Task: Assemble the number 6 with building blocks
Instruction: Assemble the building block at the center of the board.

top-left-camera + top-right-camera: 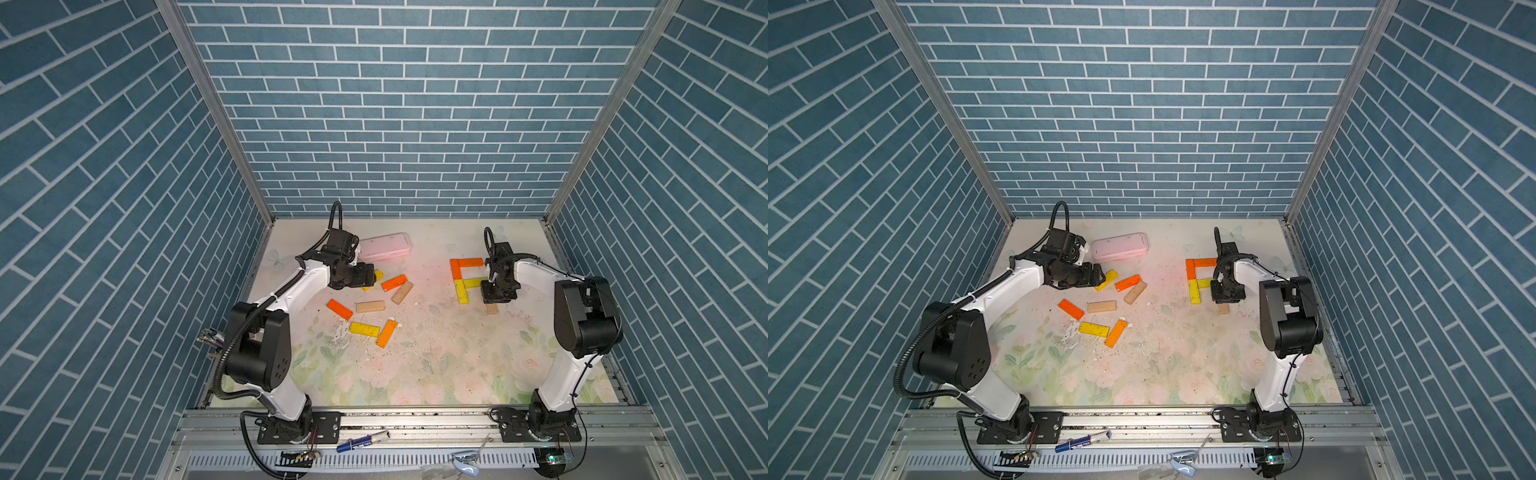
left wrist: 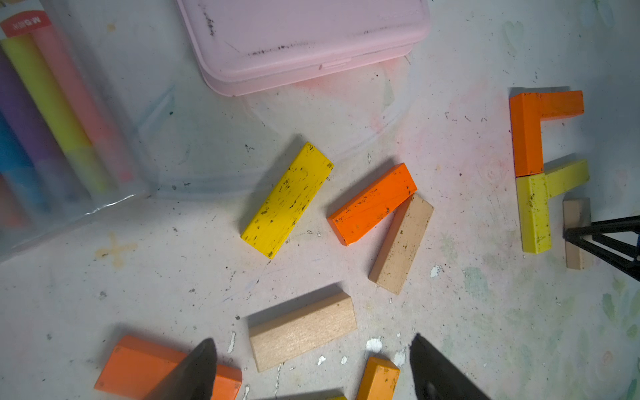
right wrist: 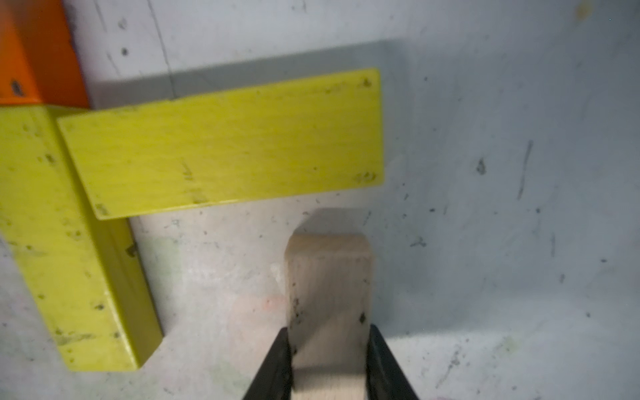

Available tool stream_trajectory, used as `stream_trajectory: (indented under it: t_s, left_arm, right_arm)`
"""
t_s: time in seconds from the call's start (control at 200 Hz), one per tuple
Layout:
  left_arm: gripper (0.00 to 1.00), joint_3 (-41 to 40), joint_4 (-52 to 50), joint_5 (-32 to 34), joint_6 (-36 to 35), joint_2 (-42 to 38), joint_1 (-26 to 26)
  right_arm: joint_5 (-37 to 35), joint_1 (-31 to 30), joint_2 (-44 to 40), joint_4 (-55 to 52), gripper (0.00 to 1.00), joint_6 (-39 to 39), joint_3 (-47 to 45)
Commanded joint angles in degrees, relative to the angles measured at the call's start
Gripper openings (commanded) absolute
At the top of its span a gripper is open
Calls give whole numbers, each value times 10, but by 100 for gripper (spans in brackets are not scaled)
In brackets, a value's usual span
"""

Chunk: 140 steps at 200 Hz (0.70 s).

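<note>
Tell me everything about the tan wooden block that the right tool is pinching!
The pale tan wooden block is a small, plain, unpainted bar with a few dark specks. It appears to lie on its narrow edge on the flowery table, its far end pointing at the flat yellow wooden bar without touching it. The right tool squeezes both its long sides.

Floral-printed worktop (image 1: 415, 357), scuffed and chalk-smeared, strewn with wooden bars.
Toward the far edge lies a pink case (image 1: 384, 246), with a clear chalk pack (image 2: 52, 121) near it. Seven loose bars (image 1: 370, 306) in orange, yellow and tan lie scattered over the left half, an orange one (image 1: 393, 282) touching a tan one (image 1: 402, 292). On the right half, two orange bars (image 1: 455, 269) and two yellow bars (image 1: 462, 291) join in an F shape, with a lone tan bar (image 1: 492, 308) just beside its yellow stem.
</note>
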<state>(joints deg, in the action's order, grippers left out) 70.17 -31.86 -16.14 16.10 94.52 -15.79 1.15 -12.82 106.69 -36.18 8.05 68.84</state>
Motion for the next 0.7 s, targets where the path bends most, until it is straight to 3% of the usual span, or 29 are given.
stream_trajectory:
  t_s: [0.0, 0.695]
  left_arm:
    - [88, 16, -10, 6, -3, 10, -4]
    - [88, 19, -10, 4, -5, 15, -6]
  right_arm:
    - [-11, -2, 13, -8, 31, -6, 12]
    - [-28, -2, 37, -10, 28, -17, 31]
